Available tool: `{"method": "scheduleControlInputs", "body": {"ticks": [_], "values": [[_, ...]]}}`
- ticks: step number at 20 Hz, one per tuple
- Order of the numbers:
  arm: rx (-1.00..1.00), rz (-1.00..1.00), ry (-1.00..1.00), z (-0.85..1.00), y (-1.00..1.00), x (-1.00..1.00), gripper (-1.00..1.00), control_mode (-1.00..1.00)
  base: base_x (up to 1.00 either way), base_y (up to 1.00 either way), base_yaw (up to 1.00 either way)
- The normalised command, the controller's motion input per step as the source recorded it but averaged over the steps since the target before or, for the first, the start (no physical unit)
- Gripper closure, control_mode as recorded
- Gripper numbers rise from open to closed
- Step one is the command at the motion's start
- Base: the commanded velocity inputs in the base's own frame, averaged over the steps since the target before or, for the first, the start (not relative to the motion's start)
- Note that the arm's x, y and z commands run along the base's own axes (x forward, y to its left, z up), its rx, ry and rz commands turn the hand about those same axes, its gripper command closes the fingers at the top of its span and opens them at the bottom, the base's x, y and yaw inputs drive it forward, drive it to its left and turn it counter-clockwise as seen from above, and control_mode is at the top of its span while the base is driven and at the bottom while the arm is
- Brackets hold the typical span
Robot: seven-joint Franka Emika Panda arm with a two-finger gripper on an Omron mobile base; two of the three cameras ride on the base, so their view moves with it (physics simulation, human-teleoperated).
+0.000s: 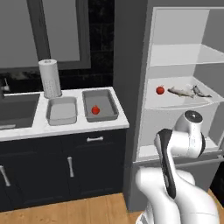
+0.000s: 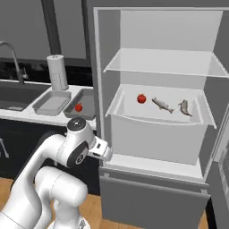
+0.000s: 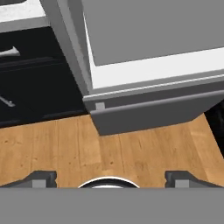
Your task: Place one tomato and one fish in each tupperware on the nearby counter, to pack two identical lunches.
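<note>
**Three items still in the fridge, and our hand is far from them**

Our hand (image 3: 109, 179) points down at the wooden floor (image 3: 109, 148) by the fridge base, its tips set wide apart with nothing between them. One tomato (image 1: 95, 110) already lies in the darker tray (image 1: 111, 105) on the worktop (image 1: 65, 127); the lighter tray (image 1: 61, 110) beside it holds nothing. A second tomato (image 1: 160, 90) and two fish (image 1: 180, 91) (image 1: 200, 91) wait on the fridge shelf (image 1: 175, 101).

What we see as risks:

- The shelf sits inside the fridge behind a raised front lip. Reaching in from low down, we could knock the arm against that lip or the shelf above.
- The two fish lie near each other. A wide hand coming down between them could nudge one aside or catch both.
- The fish are thin and flat, so a shallow grip may slip off.
- The round tomato may roll away if touched off-centre.
- The trays sit side by side. We could easily drop the second tomato into the darker tray, leaving the lunches unequal.
- The paper roll (image 1: 50, 78) stands just behind the lighter tray and could be tipped on a careless approach.
</note>
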Motion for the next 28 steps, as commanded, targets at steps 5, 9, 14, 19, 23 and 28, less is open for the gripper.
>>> {"method": "scheduleControlInputs", "body": {"ticks": [5,9,14,19,23,28], "values": [[0.00,0.00,0.00,0.00,0.00,0.00,-1.00,1.00,0.67,-0.90,-0.12],[0.00,0.00,0.00,0.00,0.00,0.00,-1.00,1.00,0.46,-0.26,0.01],[0.00,0.00,0.00,0.00,0.00,0.00,-1.00,1.00,0.19,-0.57,0.02],[0.00,0.00,0.00,0.00,0.00,0.00,-1.00,1.00,0.28,-0.66,0.03],[-0.06,0.04,-0.21,0.50,0.00,0.16,-1.00,-1.00,0.33,-0.03,0.02],[-0.19,0.14,-0.37,1.00,0.18,0.17,-1.00,-1.00,0.00,0.00,0.00]]}}
